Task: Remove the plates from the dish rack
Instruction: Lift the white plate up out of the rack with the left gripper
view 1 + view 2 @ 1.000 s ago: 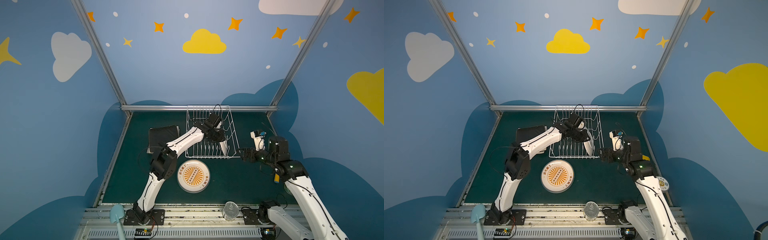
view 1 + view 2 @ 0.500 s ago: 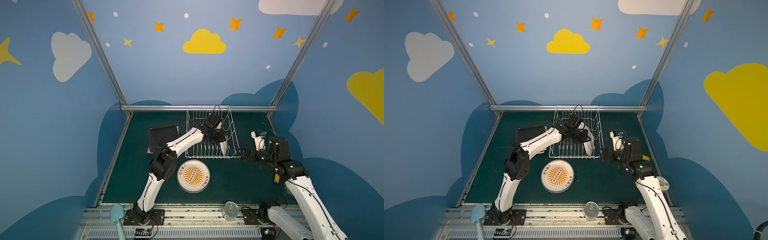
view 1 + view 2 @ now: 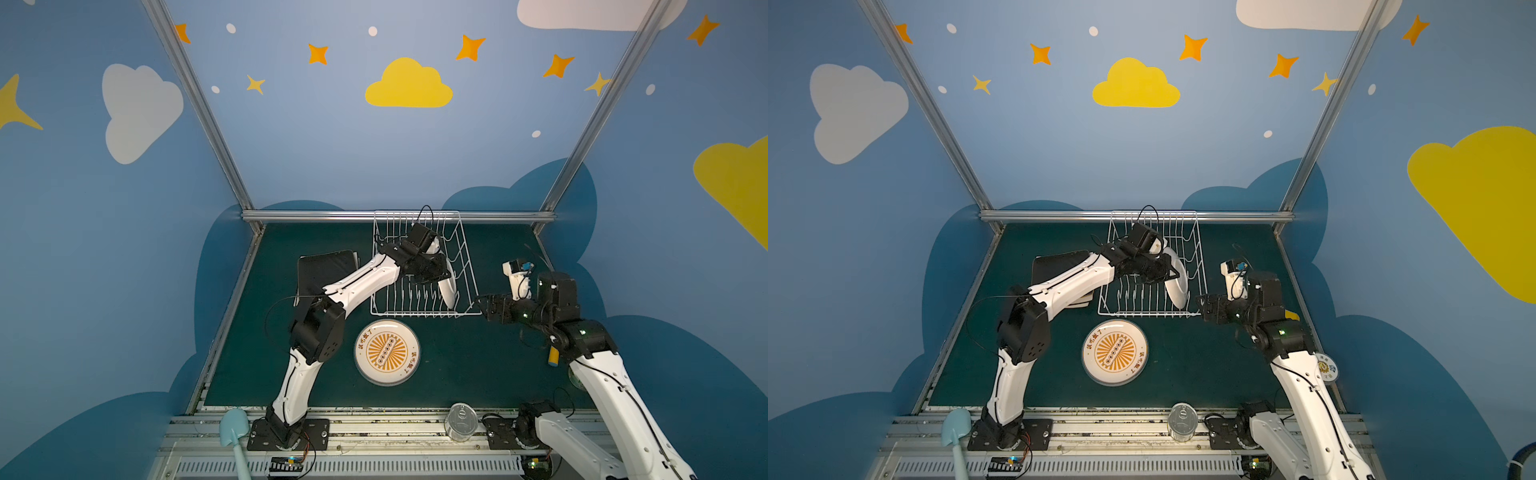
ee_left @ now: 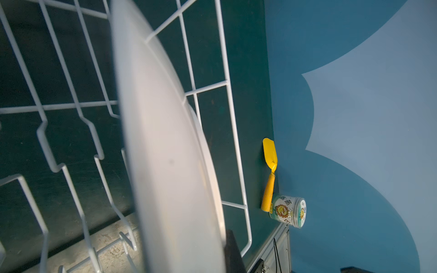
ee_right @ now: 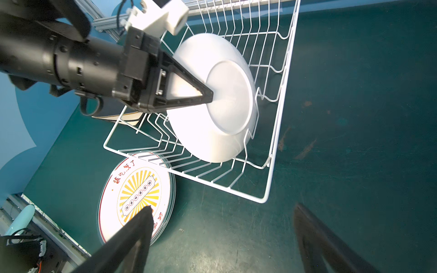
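Both top views are kinda dim and flat, and the wide lens bends the frame posts (image 3: 198, 104) toward the edges. Left wrist view has the white plate (image 4: 165, 153) so close it's just a soft blur, while the right wrist view is brighter: plate nearly blown out, plus a pale sheen on the green mat (image 5: 208, 236), probably from an overhead light.

In dish rack (image 3: 399, 299), right end: tilted plate (image 3: 448, 291); flat plate (image 3: 386, 352) before rack; plate stack (image 3: 326, 261) left.
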